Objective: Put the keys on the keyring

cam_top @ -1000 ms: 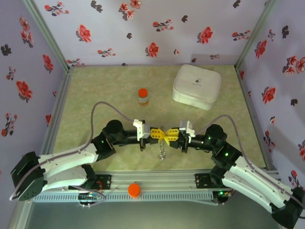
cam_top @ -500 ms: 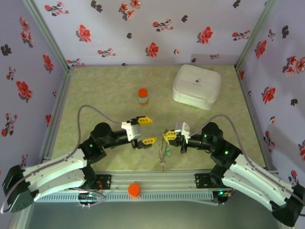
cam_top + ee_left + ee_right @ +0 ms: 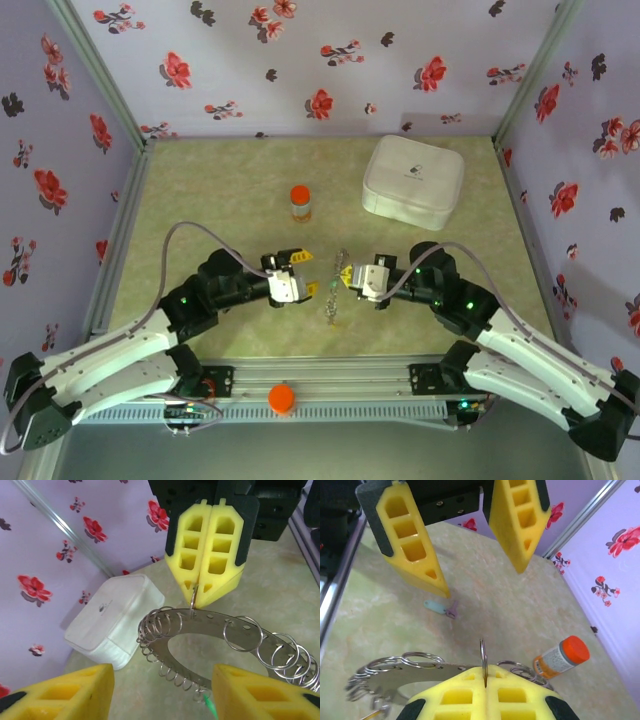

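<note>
Unfinished, I judge: the right tool (image 3: 485, 680) pinches the keyring (image 3: 220, 622), hanging at 5 o'clock from the bottle (image 3: 300, 203), the left tool (image 3: 306, 272) gapes empty, and a teal key (image 3: 436, 606) lies loose on the bench (image 3: 200, 190).

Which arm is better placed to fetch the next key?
Left, probably. The left pincer is open and empty; the right pincer is shut on the keyring, holding it up. A teal-headed key lies loose on the table.

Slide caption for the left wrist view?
Right end effector, shut on the keyring, faces the open left end effector.
</note>
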